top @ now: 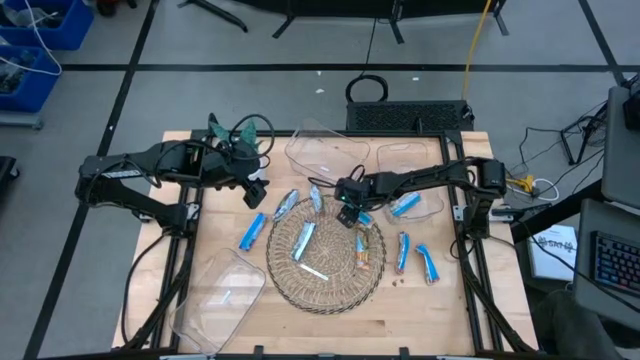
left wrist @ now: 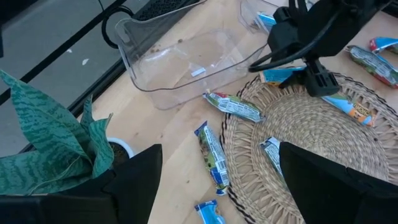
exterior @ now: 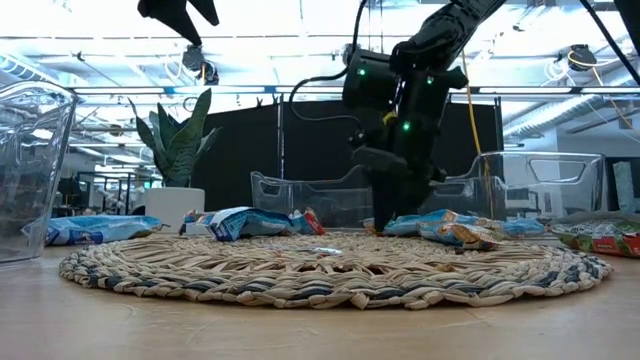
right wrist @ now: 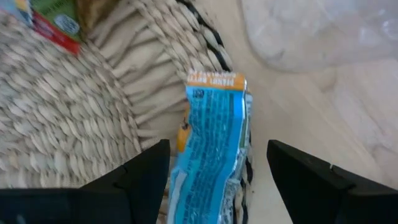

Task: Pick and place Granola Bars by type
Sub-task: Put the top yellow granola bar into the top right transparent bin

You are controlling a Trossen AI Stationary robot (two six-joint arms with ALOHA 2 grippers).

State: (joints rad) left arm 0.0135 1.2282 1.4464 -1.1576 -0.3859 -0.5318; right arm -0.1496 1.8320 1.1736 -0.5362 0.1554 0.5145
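Observation:
My right gripper (top: 347, 213) (exterior: 390, 215) is down at the far rim of the round woven mat (top: 325, 285), open. In the right wrist view, my right gripper (right wrist: 217, 143) straddles a bright blue granola bar with an orange end (right wrist: 211, 155) without touching it. That bar lies partly on the mat's rim and partly on the table. More blue bars (top: 252, 232) (top: 287, 205) lie left of the mat, and one (top: 303, 240) lies on it beside a brownish bar (top: 362, 250). My left gripper (top: 257, 192) (left wrist: 219, 149) hovers open above the table's left side.
Clear plastic containers stand at the far edge (top: 325, 150), at the far right (top: 415, 165) with a blue bar inside (top: 405, 205), and at the near left (top: 225, 290). Two bars (top: 403, 252) (top: 428, 263) lie right of the mat. A potted plant (left wrist: 56, 137) stands by the left arm. A thin white stick (top: 313, 272) lies on the mat.

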